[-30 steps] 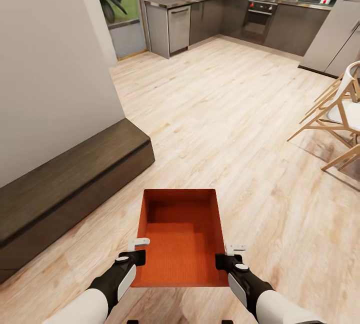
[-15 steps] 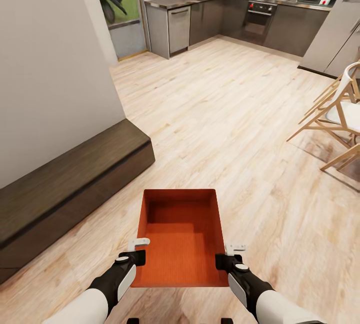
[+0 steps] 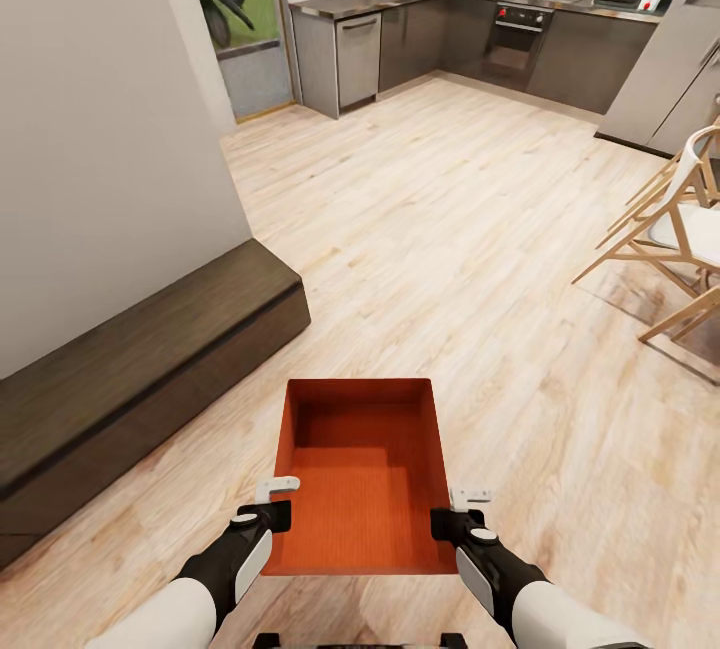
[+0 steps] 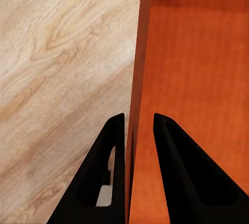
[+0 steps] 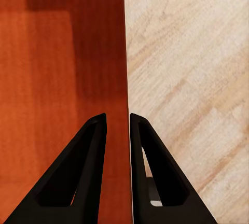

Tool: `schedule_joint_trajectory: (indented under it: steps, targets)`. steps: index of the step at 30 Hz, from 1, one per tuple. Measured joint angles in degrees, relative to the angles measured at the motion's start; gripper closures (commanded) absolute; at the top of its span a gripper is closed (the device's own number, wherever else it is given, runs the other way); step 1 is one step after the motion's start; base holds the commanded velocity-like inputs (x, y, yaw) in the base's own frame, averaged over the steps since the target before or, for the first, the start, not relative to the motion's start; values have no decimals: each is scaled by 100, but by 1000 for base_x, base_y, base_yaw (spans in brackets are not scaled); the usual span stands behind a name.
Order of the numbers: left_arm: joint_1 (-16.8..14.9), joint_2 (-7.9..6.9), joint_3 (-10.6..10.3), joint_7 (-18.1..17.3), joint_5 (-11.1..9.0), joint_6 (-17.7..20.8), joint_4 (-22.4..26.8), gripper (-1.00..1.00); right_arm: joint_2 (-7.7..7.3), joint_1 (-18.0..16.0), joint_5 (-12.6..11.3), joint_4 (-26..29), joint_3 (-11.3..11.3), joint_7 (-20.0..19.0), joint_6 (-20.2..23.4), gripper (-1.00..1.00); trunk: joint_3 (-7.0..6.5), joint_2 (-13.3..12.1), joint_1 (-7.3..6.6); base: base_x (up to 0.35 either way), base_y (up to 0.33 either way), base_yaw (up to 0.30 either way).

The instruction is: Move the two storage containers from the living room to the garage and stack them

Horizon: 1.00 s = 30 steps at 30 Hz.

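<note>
Container (image 3: 362, 474) stays clamped by left pincer (image 3: 272, 501) and right pincer (image 3: 462, 511); nothing shifted.

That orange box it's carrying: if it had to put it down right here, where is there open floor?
The wood-plank floor lies bare between the dark bench and the wooden chair, up to the kitchen cabinets. It is crowded along the bench and by the chair legs. Left tool and right tool clamp the storage container walls.
</note>
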State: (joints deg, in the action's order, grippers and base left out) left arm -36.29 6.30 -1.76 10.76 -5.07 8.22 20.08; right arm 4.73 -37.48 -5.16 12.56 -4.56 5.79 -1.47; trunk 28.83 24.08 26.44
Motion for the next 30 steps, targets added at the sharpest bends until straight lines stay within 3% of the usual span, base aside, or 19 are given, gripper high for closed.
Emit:
schedule_joint_trajectory:
  steps: [4,30]
  targets:
    - [0,0,-1,0,0,0,1,100,0,0,0,0,0,0,0,100,-56,-125,-68,0,0,0]
    - [0,0,-3,1,-2,1,15,100,1,-1,15,10,16,-4,0,100,-69,-125,-68,0,0,0]
